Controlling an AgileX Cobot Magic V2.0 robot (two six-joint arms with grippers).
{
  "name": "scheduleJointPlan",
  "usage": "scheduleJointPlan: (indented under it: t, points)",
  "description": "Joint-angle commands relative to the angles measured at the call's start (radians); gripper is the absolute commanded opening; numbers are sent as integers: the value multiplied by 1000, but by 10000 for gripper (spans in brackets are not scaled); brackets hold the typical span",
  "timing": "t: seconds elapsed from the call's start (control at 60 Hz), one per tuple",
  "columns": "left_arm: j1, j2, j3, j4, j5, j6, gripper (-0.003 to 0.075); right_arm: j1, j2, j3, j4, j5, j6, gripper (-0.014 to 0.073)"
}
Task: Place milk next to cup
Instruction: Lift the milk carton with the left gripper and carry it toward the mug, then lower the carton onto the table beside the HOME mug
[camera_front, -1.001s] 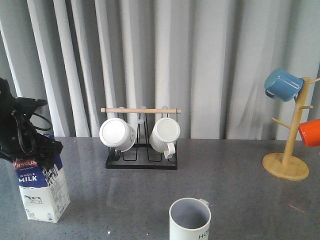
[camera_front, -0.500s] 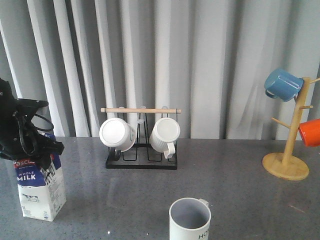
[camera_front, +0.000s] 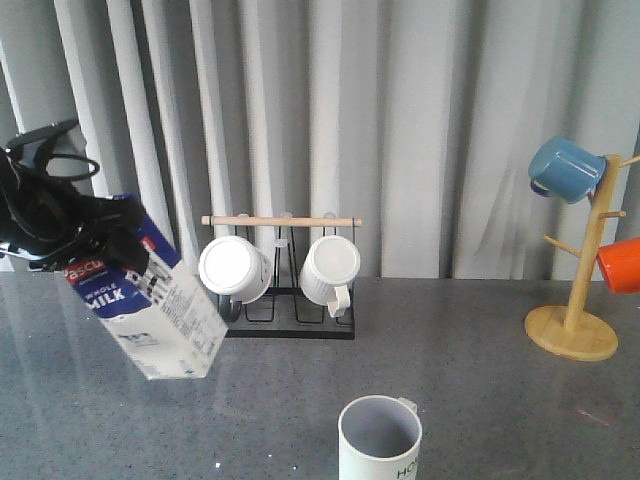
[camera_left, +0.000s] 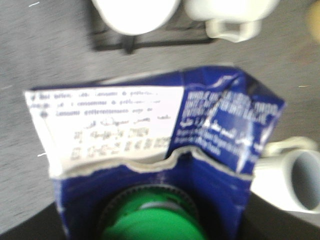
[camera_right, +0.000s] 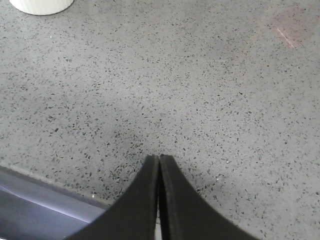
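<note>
The milk carton (camera_front: 150, 300), dark blue and white with a red band, hangs tilted above the table at the left, its base swung toward the rack. My left gripper (camera_front: 75, 240) is shut on its top. In the left wrist view the carton (camera_left: 150, 150) fills the frame, green cap (camera_left: 150, 222) nearest; the fingers are hidden behind it. The cup (camera_front: 380, 440), a smooth pale mug with a grey inside, stands at the front centre, and shows in the left wrist view (camera_left: 295, 175) beside the carton. My right gripper (camera_right: 159, 159) is shut and empty over bare table.
A black wire rack (camera_front: 283, 322) with a wooden bar holds two plain white mugs (camera_front: 235, 268) (camera_front: 330, 272) at the back centre. A wooden mug tree (camera_front: 575, 320) at the right carries a blue mug (camera_front: 565, 168) and an orange mug (camera_front: 620, 265). Curtains hang behind.
My left gripper has lifted the milk carton off the table and moved it up and to the right; the carton now hangs tilted. The cup and right gripper have not moved.
</note>
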Motion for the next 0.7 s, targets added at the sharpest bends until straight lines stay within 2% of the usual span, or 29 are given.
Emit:
scheduleJointPlan:
  t: [0.0, 0.267, 0.384, 0.55, 0.684]
  points:
    - [-24, -67, -26, -149, -36, 21, -7, -1, 4, -26, -17, -55, -2, -8]
    - [-170, -44, -26, -141, -40, 18, -6, -1, 4, -26, -16, -53, -2, -8]
    - [-235, -30, -26, -53, -59, 1, -6, -1, 4, -26, -16, -53, -2, -8]
    - [-281, -2, -26, 51, -71, -51, -6, -1, 4, -26, -13, -50, -2, -8]
    - [-295, 30, -26, 65, -69, -71, -6, -1, 4, -26, -12, -48, -2, -8]
